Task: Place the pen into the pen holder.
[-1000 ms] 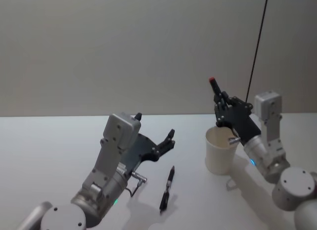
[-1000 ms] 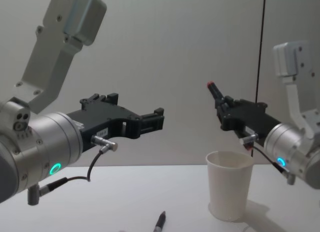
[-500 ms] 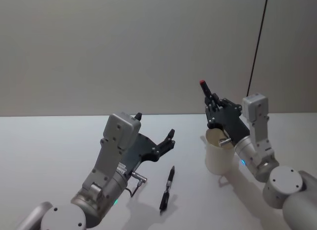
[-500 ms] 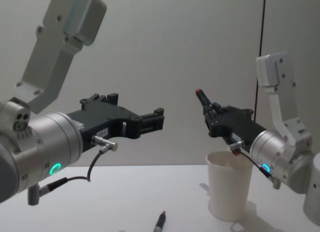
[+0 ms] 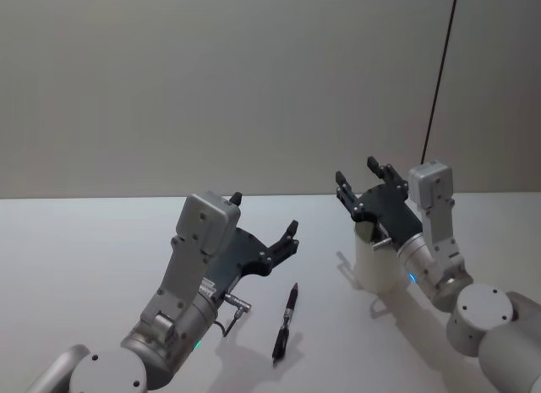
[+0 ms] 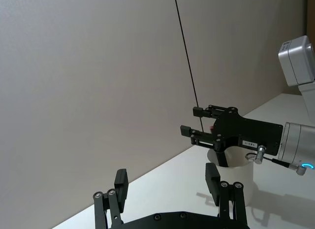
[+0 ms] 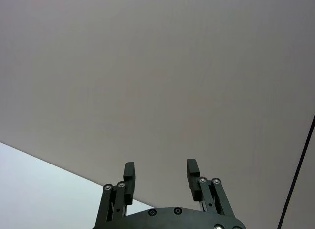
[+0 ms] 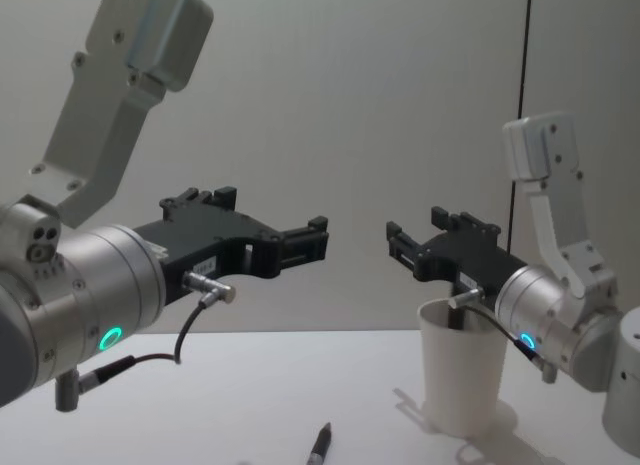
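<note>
Your right gripper (image 5: 357, 175) spread and empty, right of centre, just above the pen holder (image 5: 376, 266), your left gripper (image 5: 265, 214) spread, left of centre, black pen (image 5: 286, 319) flat on the table (image 5: 84, 241) just below it, lower centre.

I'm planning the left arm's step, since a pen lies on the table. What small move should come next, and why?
Probably lower the left gripper toward the pen. The gripper hangs open above the table, and the pen lies flat near it, apart from the pen holder. The right gripper stands open over the holder's rim, holding nothing.
</note>
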